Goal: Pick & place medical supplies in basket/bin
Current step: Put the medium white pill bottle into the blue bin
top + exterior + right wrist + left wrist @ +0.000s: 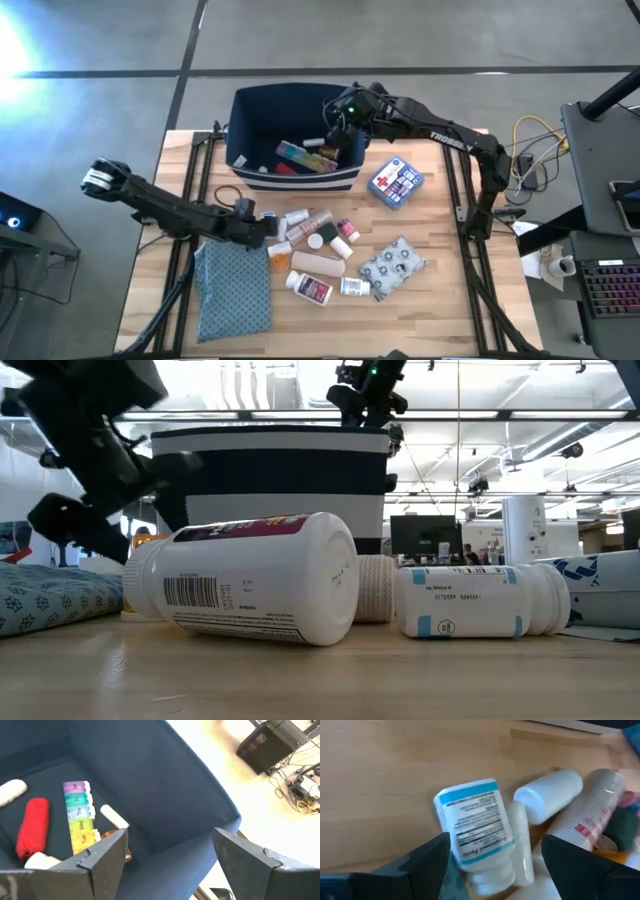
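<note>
Seen from above, my dark navy soft-sided rectangular bin with white stripes near its base [293, 140] sits at the upper centre of the frame, at the far edge of the pale wooden table [450, 290]. Some supplies already lie inside it: a rainbow-coloured pill organizer strip [80, 816], a red tube [33, 826] and a few small white pieces I cannot identify. My right gripper [170, 852] hangs over the bin's right end, its fingers spread apart and holding nothing. My left gripper [495, 865] is low at the left-centre of the overhead frame, at the edge of the pile still on the table; its fingers stand apart on either side of a white pill bottle with a blue-banded label [477, 830], not closed on it. Much remains, by my judgement: a cluster of white pill bottles [318, 262] at the centre of the overhead frame, a blue-and-white box with a red cross [396, 182] to the right of the bin, and a grey patterned pouch [392, 265] at lower right. A flat teal dotted cloth [233, 285] lies at lower left. I judge the job well under half done.
</note>
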You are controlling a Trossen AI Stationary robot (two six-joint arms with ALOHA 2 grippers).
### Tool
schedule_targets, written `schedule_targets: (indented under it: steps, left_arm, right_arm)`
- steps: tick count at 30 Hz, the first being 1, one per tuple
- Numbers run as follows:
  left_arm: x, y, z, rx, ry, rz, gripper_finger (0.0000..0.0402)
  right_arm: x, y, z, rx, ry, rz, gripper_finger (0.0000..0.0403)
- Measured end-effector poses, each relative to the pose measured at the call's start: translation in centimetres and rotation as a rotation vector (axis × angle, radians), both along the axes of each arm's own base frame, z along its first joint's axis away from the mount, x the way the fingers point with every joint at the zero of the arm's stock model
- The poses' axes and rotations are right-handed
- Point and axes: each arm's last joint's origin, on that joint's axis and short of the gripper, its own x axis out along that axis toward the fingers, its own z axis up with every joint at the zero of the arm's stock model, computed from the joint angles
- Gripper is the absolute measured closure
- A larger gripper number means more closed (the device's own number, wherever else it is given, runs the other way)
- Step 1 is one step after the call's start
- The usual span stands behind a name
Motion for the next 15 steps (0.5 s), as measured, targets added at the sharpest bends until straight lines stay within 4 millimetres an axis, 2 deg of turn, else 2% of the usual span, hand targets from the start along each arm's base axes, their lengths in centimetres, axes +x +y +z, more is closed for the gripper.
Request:
schedule_targets:
  steps: [6, 10, 15]
  left_arm:
    - [2.2, 0.1, -0.9, 0.012, 0.077, 0.026, 0.0107]
    - [2.8, 0.0, -1.4, 0.011, 0.149, 0.023, 0.0107]
    - [2.3, 0.1, -1.7, 0.025, 0.227, 0.022, 0.0107]
  right_arm:
    - [-0.4, -0.4, 0.1, 0.003, 0.008, -0.012, 0.0119]
    - [-0.5, -0.4, 0.0, 0.009, 0.023, -0.013, 0.0119]
    - [-0.6, -0.4, -0.1, 0.008, 0.038, -0.007, 0.0119]
